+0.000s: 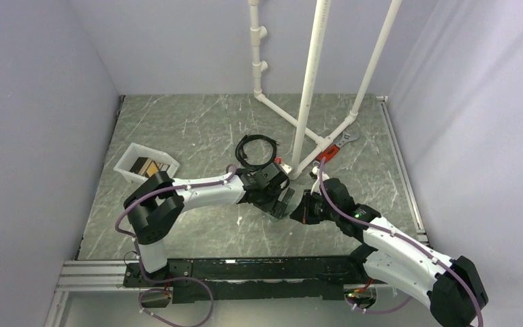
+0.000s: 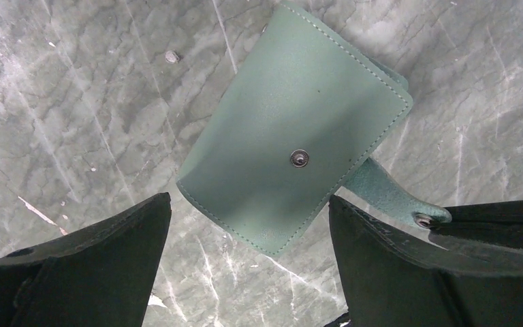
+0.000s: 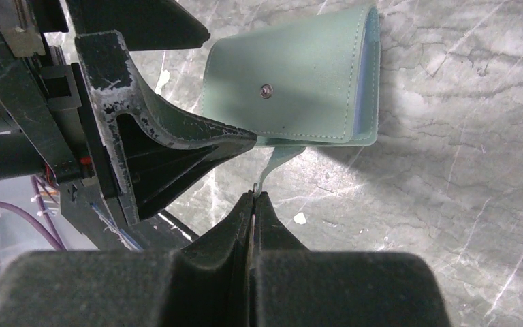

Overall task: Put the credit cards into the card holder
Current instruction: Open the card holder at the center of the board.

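The grey-green card holder [image 2: 293, 136] hangs folded shut a little above the table, its snap stud facing my left wrist camera. Its snap strap [image 2: 388, 194] runs off to the lower right. My right gripper [image 3: 254, 195] is shut on the end of that strap [image 3: 272, 163], below the card holder [image 3: 293, 82]. My left gripper [image 2: 248, 204] is open, one finger on either side of the card holder's lower corner, not touching it. In the top view both grippers meet at the card holder [image 1: 287, 203]. The credit cards [image 1: 147, 166], tan and dark, lie in the white tray [image 1: 128, 158].
A black cable coil [image 1: 255, 148] lies just behind the grippers. A white pipe frame [image 1: 310, 88] stands at the back, with a red-handled wrench [image 1: 334, 146] at its foot. The white tray is at the left, near the left arm's elbow.
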`<state>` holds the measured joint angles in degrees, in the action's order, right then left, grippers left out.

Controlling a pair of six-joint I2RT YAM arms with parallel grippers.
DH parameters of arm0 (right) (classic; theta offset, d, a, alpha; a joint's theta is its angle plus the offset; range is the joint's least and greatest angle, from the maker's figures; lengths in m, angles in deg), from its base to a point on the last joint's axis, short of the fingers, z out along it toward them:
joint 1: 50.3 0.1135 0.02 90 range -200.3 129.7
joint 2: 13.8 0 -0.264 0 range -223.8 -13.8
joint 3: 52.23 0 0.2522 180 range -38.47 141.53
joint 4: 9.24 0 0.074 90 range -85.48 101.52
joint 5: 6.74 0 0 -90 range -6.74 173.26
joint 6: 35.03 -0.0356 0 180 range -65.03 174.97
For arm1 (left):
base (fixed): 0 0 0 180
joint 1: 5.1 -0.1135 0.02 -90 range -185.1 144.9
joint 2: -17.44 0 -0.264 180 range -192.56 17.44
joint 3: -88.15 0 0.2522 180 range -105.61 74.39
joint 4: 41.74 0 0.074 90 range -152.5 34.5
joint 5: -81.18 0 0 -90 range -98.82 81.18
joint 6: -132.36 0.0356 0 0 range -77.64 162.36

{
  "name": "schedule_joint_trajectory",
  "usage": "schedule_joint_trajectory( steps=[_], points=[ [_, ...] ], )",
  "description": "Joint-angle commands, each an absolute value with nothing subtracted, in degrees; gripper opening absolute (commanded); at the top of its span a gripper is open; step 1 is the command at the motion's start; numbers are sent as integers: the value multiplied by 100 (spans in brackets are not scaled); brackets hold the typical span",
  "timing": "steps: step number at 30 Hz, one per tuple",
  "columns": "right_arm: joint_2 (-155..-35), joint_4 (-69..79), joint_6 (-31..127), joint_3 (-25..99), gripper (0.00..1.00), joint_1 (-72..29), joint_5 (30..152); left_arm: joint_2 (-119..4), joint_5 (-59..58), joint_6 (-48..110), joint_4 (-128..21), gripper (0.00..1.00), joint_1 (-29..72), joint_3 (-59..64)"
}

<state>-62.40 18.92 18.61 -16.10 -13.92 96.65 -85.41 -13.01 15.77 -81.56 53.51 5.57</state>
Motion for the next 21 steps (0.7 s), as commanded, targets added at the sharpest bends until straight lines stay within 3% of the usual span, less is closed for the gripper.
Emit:
schedule_joint_trajectory(
  steps=[1,6,11,21],
  points=[
    [-6122,1911,1917,-1369,0,-1417,9653,-8582,-1401,1719,-8242,91,5352,284],
    [-6106,1974,1904,-1344,0,-1418,9677,-8679,-1403,1753,-8276,88,5340,241],
    [-6042,2070,1897,-1325,0,-1417,9650,-8666,-1589,1502,-8446,54,5002,176],
    [-6175,2238,1947,-1178,0,-1427,9469,-7997,-1404,999,-8172,1,4464,708]
  ],
)
